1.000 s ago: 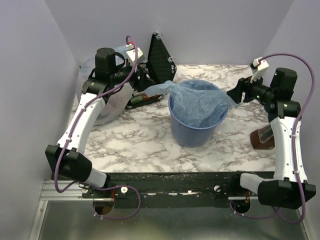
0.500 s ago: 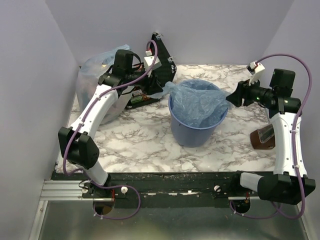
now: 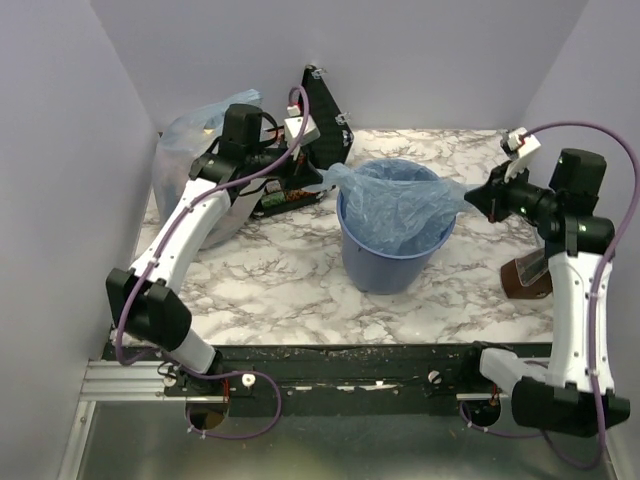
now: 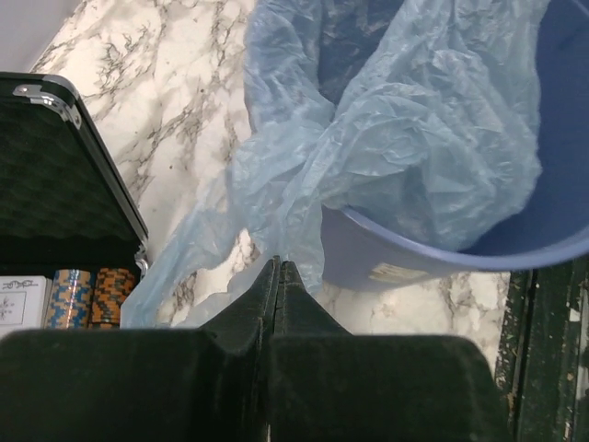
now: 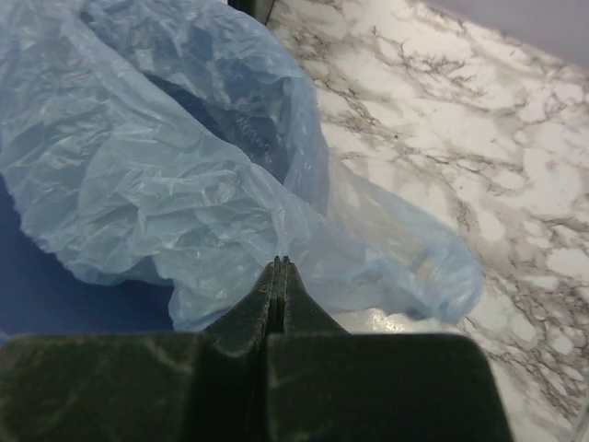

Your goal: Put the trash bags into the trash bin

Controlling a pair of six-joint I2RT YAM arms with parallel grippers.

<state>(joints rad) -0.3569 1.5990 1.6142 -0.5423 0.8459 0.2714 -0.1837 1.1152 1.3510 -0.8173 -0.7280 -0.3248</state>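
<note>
Marble-patterned counter (image 3: 280, 290) carries the round, tapered blue plastic bucket (image 3: 385, 268) near its middle, and the crinkly, translucent light-blue plastic film bag (image 3: 400, 205) already sags mostly inside it. Two corners trail out over the rim, each pinched in jaws pressed together: the left tool (image 3: 322, 172) clamps the far-left flap, the right tool (image 3: 480, 195) the right one. What seems left is only to get those corners settled, over the rim or down inside.
</note>
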